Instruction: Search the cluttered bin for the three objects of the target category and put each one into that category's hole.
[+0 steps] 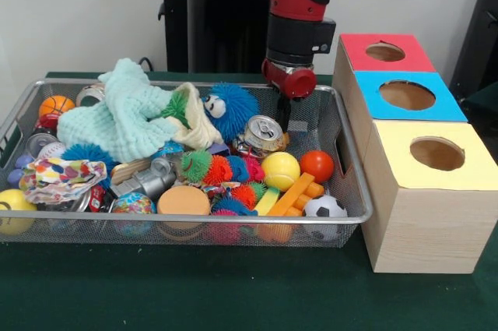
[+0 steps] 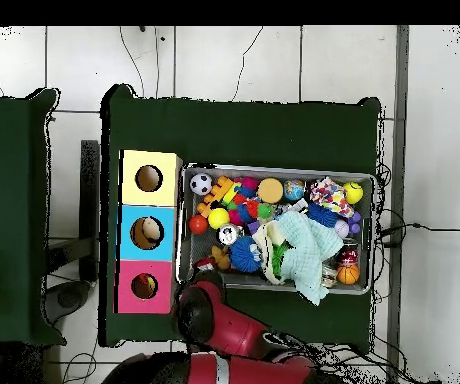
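Observation:
A wire mesh bin holds a heap of toys, cans and cloth. My gripper hangs low in its far right corner, just behind a silver can standing with its top up. Close by are a yellow ball, a red ball and a small soccer ball. To the right of the bin stands a wooden box with a red hole, a blue hole and a yellow hole. In the overhead view the arm covers the gripper.
A mint cloth and a blue fuzzy toy fill the bin's back. A basketball and a patterned cloth lie at the left, spiky toys in the middle. The box touches the bin.

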### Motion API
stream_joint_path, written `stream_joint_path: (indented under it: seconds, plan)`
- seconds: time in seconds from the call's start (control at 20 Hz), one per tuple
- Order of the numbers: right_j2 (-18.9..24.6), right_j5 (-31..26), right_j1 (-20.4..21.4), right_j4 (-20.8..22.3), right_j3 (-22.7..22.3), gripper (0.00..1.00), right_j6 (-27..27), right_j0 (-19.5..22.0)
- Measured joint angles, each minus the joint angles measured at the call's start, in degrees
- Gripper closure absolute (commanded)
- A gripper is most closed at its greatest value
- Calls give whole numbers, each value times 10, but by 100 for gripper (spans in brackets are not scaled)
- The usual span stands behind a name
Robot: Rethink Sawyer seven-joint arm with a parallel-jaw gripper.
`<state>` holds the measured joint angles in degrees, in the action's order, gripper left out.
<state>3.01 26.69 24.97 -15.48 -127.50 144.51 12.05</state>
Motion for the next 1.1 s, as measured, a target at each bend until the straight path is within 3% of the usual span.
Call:
stream_joint_path:
  seconds: [0.35,0.55,1.1]
  plan:
    - [-36,-56,4,-66,20,100,0,-52]
    - [-44,-81,4,-77,30,100,0,-60]
    - [-32,-160,31,-18,36,100,0,28]
